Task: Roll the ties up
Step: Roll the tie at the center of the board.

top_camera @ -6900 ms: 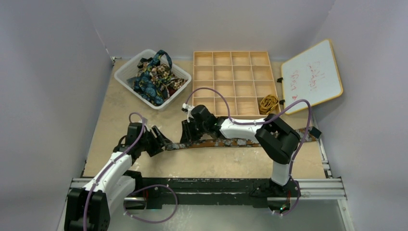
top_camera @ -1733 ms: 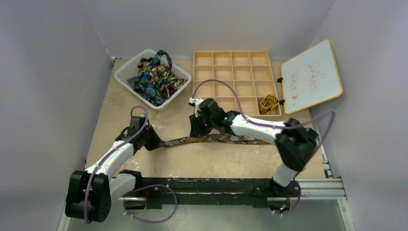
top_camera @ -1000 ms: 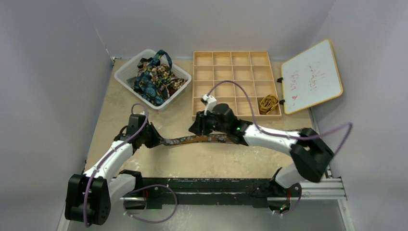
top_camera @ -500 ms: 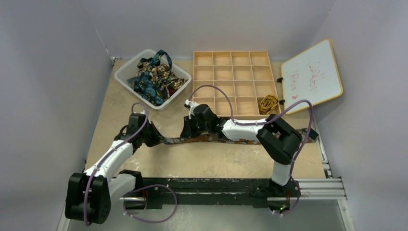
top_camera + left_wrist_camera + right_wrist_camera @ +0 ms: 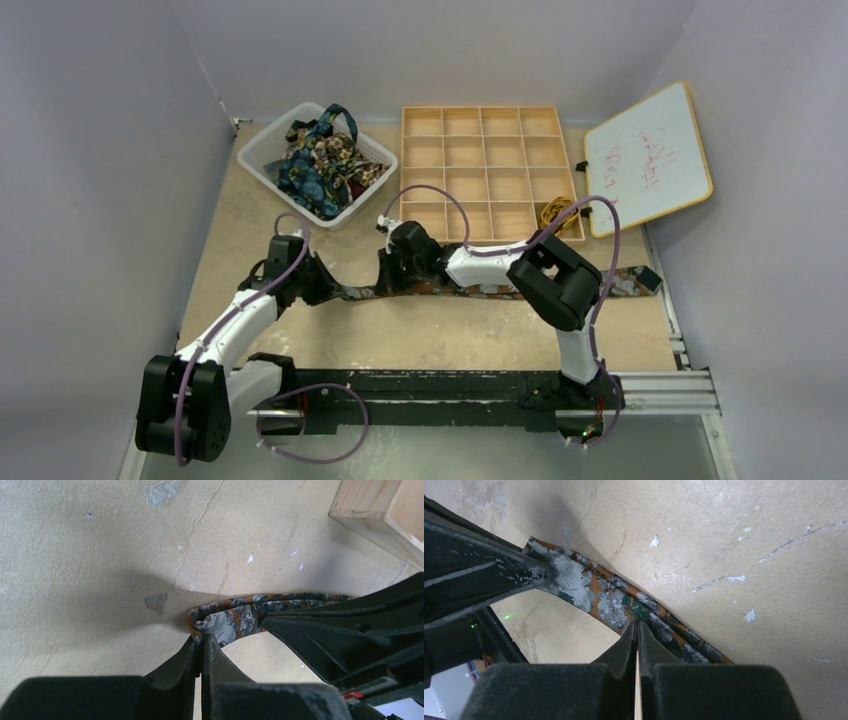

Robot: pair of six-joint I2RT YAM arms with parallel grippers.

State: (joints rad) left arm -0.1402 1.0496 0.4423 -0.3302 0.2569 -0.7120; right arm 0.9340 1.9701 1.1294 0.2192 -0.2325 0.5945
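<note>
A dark brown tie with orange-grey blotches lies stretched across the table, its far end near the right edge. My left gripper is shut on the tie's folded left end, fingertips pinched together. A short way along the tie my right gripper is shut on the fabric, jaws closed tight on its edge. Each wrist view shows the other gripper's black fingers close by. More ties are heaped in a white basket.
A wooden compartment tray stands at the back, with a gold coiled tie in its near right cell. A whiteboard leans at the back right. The right arm's elbow rises above the tie.
The right gripper moved right along the tie, then back toward the left gripper, and closed on the fabric. Its elbow folded inward. The left gripper closed on the tie's end.
</note>
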